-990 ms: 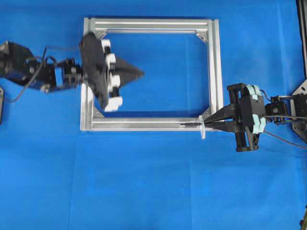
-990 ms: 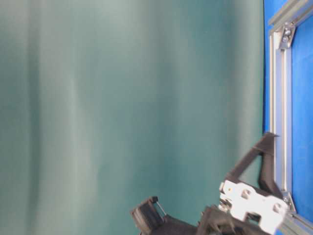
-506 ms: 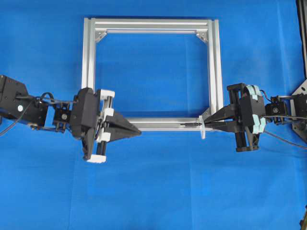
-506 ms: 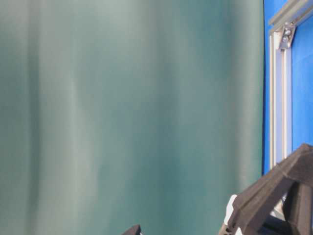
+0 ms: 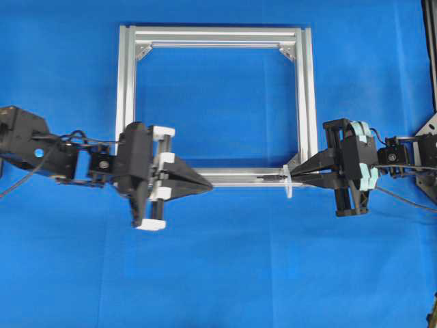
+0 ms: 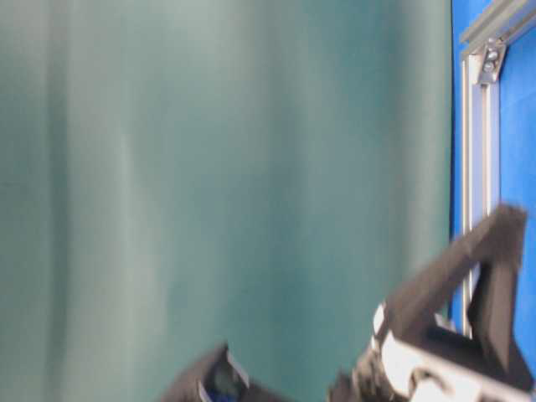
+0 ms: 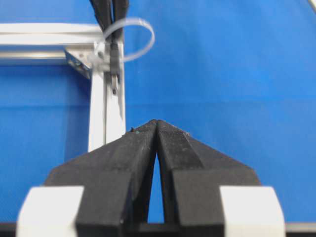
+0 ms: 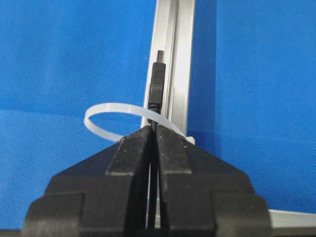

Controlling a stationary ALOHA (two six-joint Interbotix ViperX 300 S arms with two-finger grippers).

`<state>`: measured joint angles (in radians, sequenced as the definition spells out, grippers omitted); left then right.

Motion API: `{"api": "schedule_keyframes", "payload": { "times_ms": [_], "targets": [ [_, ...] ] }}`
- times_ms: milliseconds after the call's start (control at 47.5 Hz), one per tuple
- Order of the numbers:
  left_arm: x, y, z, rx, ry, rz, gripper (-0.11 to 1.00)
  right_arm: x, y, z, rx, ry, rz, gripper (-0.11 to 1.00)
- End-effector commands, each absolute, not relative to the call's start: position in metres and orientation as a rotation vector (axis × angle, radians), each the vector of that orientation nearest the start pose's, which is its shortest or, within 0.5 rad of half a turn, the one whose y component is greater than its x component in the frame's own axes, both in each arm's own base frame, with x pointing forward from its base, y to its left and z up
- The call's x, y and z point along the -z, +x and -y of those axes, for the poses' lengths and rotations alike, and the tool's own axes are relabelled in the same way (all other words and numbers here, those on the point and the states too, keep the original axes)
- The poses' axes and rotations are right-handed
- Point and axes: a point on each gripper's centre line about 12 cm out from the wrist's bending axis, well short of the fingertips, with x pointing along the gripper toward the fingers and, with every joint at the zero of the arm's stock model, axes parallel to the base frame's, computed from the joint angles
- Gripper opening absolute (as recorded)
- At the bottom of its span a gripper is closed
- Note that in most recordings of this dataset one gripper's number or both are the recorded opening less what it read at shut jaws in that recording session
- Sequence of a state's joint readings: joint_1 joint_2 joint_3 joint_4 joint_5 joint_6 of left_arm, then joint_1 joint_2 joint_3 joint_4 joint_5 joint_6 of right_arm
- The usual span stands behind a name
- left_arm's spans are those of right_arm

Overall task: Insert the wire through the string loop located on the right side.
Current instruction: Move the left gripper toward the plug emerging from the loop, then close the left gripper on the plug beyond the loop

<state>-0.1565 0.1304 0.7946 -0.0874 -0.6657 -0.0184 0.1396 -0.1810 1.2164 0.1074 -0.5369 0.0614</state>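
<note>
Wire [image 8: 157, 84], pinched in the clenched right gripper [image 5: 295, 177], with its plug poking through the string loop [image 8: 118, 123] along the frame [image 5: 304, 96]. The left gripper [image 7: 157, 123], clamped empty, faces the plug; it should part its fingers, align squarely, then take the tip.

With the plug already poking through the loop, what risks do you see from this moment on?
1. The right gripper pinches the wire just behind the plug, right at the string loop; pushing further could bend the loop aside.
2. The left gripper, jaws shut, points at the plug along the frame; unless it opens, it may knock the plug back out.
</note>
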Motion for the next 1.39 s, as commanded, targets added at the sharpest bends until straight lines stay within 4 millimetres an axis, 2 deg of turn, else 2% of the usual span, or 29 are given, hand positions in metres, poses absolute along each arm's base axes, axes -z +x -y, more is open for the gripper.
{"api": "schedule_keyframes", "payload": {
  "times_ms": [0, 232, 421, 1011, 1075, 1138, 1285, 1370],
  "targets": [
    [-0.162, 0.41, 0.051, 0.079, -0.063, -0.238, 0.0, -0.125, 0.265, -0.031, -0.048, 0.105, -0.472, -0.04],
    [-0.164, 0.461, 0.044, 0.053, -0.072, -0.298, 0.0, -0.126, 0.265, -0.031, -0.049, 0.104, -0.471, -0.04],
    [-0.168, 0.484, 0.045, 0.052, -0.076, -0.3, 0.0, -0.125, 0.265, -0.031, -0.049, 0.103, -0.474, -0.04],
    [-0.166, 0.485, 0.045, 0.054, -0.069, -0.303, 0.01, -0.125, 0.265, -0.031, -0.049, 0.102, -0.474, -0.04],
    [-0.167, 0.486, 0.045, 0.054, -0.066, -0.299, 0.1, -0.125, 0.265, -0.031, -0.05, 0.101, -0.475, -0.04],
    [-0.167, 0.487, 0.045, 0.055, -0.065, -0.293, 0.25, -0.125, 0.265, -0.031, -0.05, 0.101, -0.474, -0.04],
    [-0.167, 0.488, 0.048, 0.06, -0.058, -0.292, 0.72, -0.125, 0.265, -0.031, -0.05, 0.101, -0.474, -0.04],
    [-0.167, 0.487, 0.047, 0.059, -0.057, -0.293, 0.88, -0.125, 0.265, -0.031, -0.049, 0.101, -0.473, -0.04]
  ]
}}
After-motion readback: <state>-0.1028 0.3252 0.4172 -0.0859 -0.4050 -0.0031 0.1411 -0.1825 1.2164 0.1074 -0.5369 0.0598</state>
